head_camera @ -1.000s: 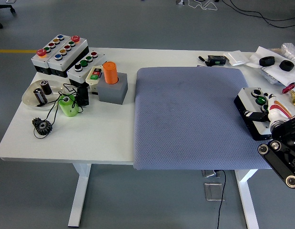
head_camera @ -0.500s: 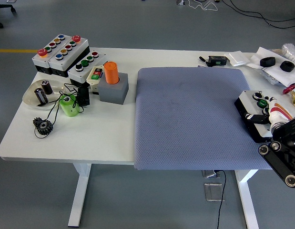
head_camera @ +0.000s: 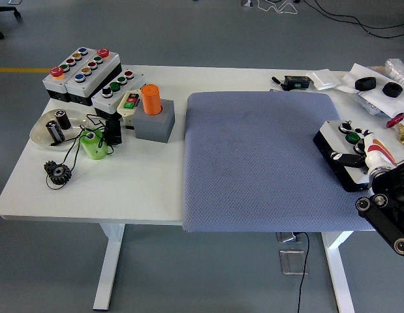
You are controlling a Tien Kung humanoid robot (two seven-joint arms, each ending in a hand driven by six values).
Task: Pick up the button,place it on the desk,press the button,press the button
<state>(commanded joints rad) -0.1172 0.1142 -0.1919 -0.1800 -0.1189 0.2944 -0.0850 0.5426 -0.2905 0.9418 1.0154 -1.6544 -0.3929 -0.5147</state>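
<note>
White surface [head_camera: 143,189], large blue-grey mat [head_camera: 260,163] over its right half. Right robot hand [head_camera: 374,156] at the mat's right edge, fingers clamped on the button box [head_camera: 342,147], white-topped with black base, tilted. Other button boxes [head_camera: 91,75] far left.

A grey-blue mat [head_camera: 260,163] covers the right half of the white desk [head_camera: 143,189]. At the far left corner stand three button boxes [head_camera: 91,75] in a row. Near them an orange cylinder [head_camera: 151,100] rises upright from a grey block [head_camera: 156,124]. A shallow dish [head_camera: 45,130] holds two dark cylinders, perhaps batteries. Beside it lie a green cup [head_camera: 94,145] and a black gear [head_camera: 58,173], with thin black cable looped around them.
</note>
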